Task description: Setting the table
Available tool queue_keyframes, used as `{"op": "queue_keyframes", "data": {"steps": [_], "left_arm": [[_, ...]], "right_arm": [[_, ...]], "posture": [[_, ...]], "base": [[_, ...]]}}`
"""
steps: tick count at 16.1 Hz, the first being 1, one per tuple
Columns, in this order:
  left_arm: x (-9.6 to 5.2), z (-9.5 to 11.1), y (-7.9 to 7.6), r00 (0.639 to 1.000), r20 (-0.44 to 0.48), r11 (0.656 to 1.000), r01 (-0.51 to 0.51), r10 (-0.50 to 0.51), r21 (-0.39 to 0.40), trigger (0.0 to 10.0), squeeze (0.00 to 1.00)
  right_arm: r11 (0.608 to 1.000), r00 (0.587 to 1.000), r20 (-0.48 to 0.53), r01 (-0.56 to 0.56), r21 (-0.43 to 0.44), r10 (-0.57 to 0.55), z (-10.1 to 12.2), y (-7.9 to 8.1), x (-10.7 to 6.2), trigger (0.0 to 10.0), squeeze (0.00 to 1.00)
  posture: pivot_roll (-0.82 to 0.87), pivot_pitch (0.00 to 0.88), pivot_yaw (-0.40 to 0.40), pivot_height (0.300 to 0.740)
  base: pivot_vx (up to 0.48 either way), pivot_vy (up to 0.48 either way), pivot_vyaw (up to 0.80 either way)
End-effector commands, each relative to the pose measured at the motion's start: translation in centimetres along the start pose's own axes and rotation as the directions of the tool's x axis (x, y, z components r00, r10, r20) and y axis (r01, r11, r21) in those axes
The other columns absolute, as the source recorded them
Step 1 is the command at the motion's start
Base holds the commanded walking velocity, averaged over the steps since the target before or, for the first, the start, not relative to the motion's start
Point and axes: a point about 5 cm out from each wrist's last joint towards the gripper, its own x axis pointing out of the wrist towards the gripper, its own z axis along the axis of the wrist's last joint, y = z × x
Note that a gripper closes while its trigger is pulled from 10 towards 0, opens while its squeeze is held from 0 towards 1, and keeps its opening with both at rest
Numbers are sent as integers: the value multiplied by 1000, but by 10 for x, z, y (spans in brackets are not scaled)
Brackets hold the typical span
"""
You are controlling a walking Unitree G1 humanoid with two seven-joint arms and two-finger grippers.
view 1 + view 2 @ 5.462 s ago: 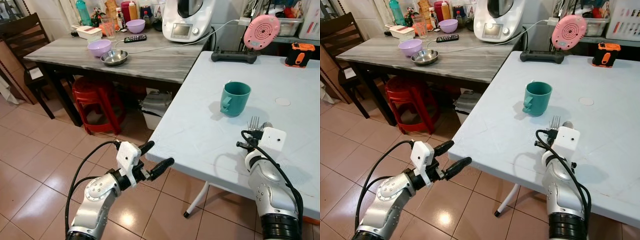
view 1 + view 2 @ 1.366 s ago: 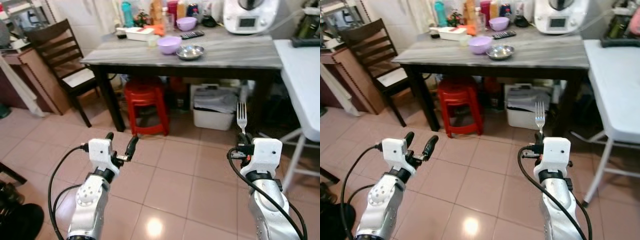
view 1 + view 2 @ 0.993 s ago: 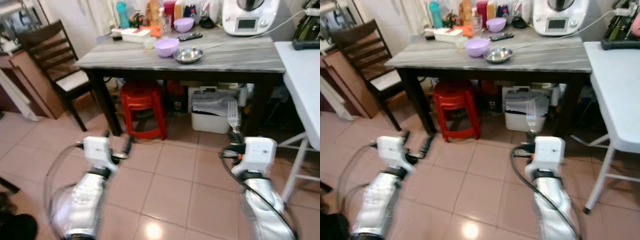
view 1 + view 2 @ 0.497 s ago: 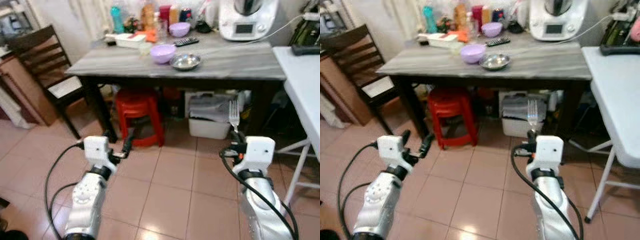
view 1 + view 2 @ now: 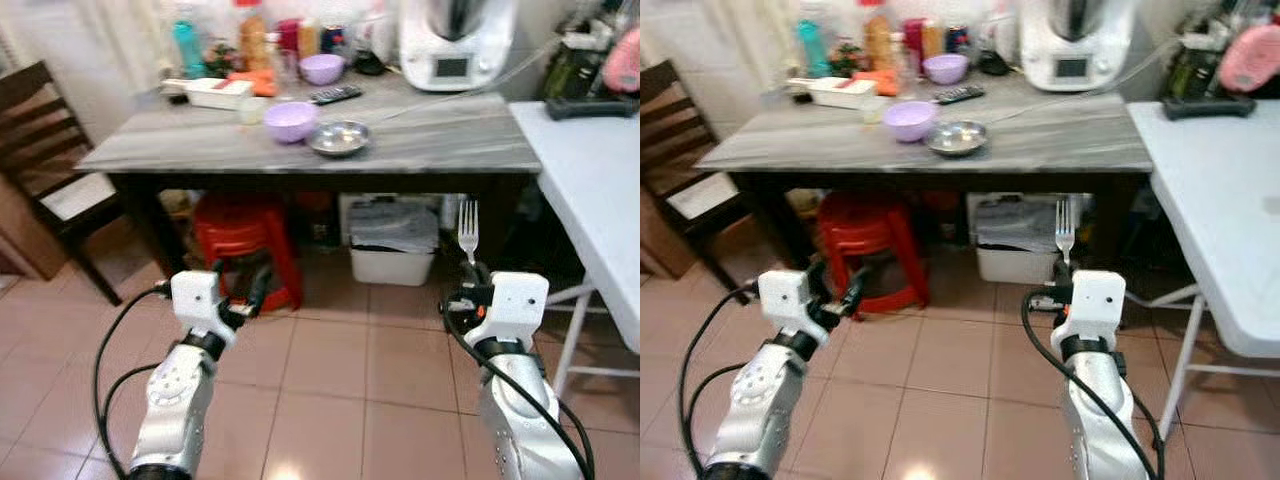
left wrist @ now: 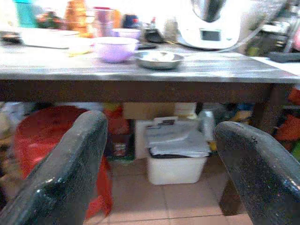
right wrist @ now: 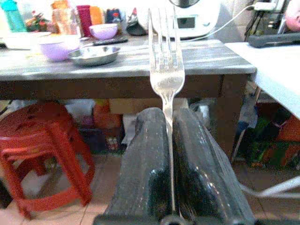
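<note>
A silver fork (image 5: pixel 467 229) stands upright, tines up, with my right gripper (image 5: pixel 476 281) shut on its handle; in the right wrist view the fork (image 7: pixel 166 70) rises from between the two black fingers (image 7: pixel 147 159). My left gripper (image 5: pixel 243 288) is open and holds nothing, high over the tiled floor, its fingers (image 6: pixel 65 164) spread wide in the left wrist view. The grey wooden table (image 5: pixel 430 150) ahead bears a steel bowl (image 5: pixel 339 138) and a purple bowl (image 5: pixel 290 121). The white table (image 5: pixel 590 170) stands at the right.
Under the grey table stand a red stool (image 5: pixel 245 225) and a white bin (image 5: pixel 393 240). A dark chair (image 5: pixel 50 150) is at the left. Bottles, a second purple bowl (image 5: pixel 322 68), a remote and a white kitchen machine (image 5: pixel 455 45) crowd the table's far side. Tiled floor (image 5: pixel 330 380) lies before me.
The camera has turned left, so the tables sit further right in view. Both grippers have moved; the fork stays held upright.
</note>
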Motion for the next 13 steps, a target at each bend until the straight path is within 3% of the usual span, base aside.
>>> {"op": "queue_keyframes", "data": {"steps": [1, 13], "left_arm": [[0, 1, 3, 1000, 0, 1000, -5, 5, 9, 10000, 0], [2, 1, 1, 1000, -2, 1000, 16, -16, 9, 10000, 0]], "right_arm": [[1000, 1000, 16, -3, 6, 2, 4, 1, 3, 10000, 0], [1000, 1000, 16, 12, 3, -12, 3, -1, 4, 10000, 0]], "posture": [[-174, 0, 98, 740], [-176, 0, 102, 740]], "base": [[364, 0, 0], [367, 0, 0]]}}
